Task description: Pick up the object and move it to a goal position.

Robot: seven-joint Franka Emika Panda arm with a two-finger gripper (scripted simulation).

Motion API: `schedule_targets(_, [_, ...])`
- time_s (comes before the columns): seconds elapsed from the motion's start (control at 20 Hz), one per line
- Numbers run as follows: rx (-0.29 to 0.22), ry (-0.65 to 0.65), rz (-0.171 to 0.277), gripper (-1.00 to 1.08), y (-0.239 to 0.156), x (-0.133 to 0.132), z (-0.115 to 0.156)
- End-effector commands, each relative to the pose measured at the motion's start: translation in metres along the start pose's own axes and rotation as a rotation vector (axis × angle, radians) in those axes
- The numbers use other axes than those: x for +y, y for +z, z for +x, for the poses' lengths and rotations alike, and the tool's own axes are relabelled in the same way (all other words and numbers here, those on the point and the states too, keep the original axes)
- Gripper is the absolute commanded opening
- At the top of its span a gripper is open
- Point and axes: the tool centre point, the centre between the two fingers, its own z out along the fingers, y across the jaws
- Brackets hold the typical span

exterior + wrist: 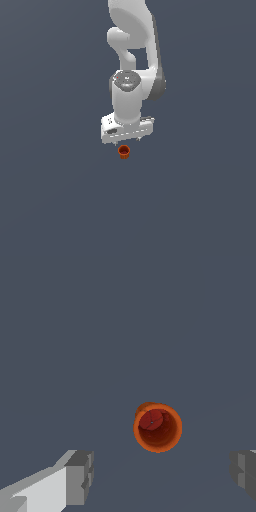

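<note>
Exterior view: I see the white arm reaching down from the top of the frame over the plain grey worktop, with my tool pointing downward. The cup, small and orange-red, sits on the worktop just below the tool's short fingertips in this picture, much smaller than the tool's white body. I cannot tell from here whether the fingertips touch it. Wrist view: I look straight into the cup, an orange rim around a darker red hollow, standing upright on the grey surface. The tool is spread wide, its two grey fingers at opposite edges of the frame with bare worktop between them. The cup lies apart from both fingers and is not between the pads, so nothing is gripped.
</note>
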Motion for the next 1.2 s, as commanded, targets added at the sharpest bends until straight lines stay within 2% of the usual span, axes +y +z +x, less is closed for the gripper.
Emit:
schedule_targets(0.0, [0.0, -0.063, 0.0, 1.0, 0.008, 0.003, 0.0])
schedule_targets(0.6, [0.001, -0.323, 0.002, 1.0, 0.043, 0.012, -0.003])
schedule_targets(1.15, [0.002, -0.402, 0.004, 1.0, 0.053, 0.015, -0.004])
